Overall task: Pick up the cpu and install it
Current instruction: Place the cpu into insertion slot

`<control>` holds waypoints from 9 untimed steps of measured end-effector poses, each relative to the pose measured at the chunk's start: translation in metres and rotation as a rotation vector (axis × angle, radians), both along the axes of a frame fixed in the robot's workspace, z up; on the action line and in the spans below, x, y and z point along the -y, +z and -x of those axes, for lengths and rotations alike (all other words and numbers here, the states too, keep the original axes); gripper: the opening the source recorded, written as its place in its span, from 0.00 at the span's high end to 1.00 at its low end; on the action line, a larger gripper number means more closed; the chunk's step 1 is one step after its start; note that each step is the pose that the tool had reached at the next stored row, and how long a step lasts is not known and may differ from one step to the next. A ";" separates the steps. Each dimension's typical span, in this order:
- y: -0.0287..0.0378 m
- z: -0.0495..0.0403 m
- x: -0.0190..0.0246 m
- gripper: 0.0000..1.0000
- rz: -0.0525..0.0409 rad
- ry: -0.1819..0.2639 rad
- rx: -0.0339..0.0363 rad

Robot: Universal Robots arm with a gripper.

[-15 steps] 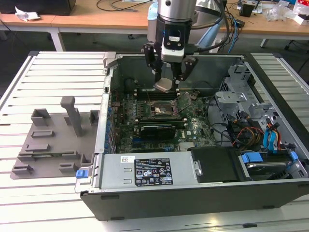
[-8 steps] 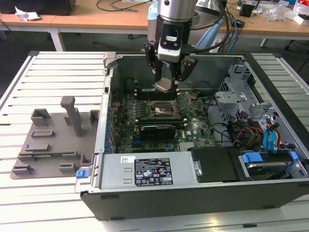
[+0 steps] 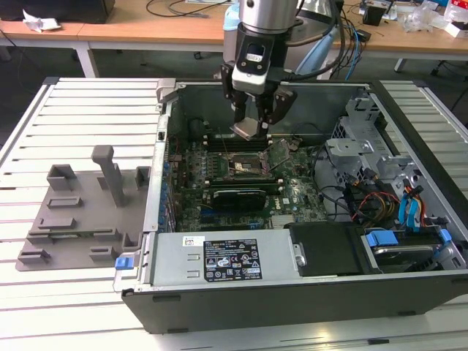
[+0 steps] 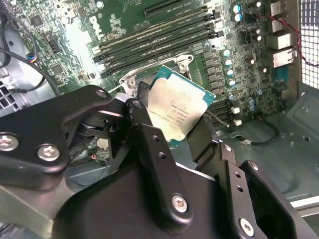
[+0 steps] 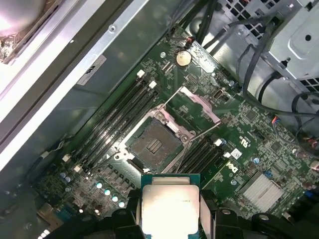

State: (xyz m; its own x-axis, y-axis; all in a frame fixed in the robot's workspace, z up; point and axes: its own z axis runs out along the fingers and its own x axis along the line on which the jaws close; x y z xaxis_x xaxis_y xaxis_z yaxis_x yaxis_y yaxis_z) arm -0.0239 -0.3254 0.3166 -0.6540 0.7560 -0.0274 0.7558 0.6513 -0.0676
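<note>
My gripper (image 3: 254,126) hangs inside the open computer case, shut on the cpu (image 3: 247,129), a flat square chip with a shiny silver top. The cpu (image 4: 177,112) sits pinched between two black fingers (image 4: 149,144) in the second wrist view, and in the first wrist view the cpu (image 5: 170,206) is clamped by its two side edges. Below it on the green motherboard (image 3: 292,197) lies the black socket (image 5: 153,143), with its metal frame (image 5: 199,105) swung open. The chip is held a short way above the board, off to one side of the socket (image 3: 241,167).
The black computer case (image 3: 292,292) stands open on a slatted white table (image 3: 80,117). A grey plastic fixture tray (image 3: 80,208) lies at the exterior view's left. Memory slots (image 5: 117,117), cables and a drive cage (image 3: 365,153) crowd the case around the socket.
</note>
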 end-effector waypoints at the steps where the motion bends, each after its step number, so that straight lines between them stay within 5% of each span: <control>1: 0.0000 0.0000 0.0000 0.45 0.0000 -0.010 0.0000; 9: -0.0003 0.0000 0.0000 0.45 0.0003 -0.127 0.0001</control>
State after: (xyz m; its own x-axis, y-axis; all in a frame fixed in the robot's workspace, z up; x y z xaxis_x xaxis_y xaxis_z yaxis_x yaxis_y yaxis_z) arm -0.0239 -0.3254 0.3163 -0.5529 0.8328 -0.0277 0.8322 0.5503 -0.0677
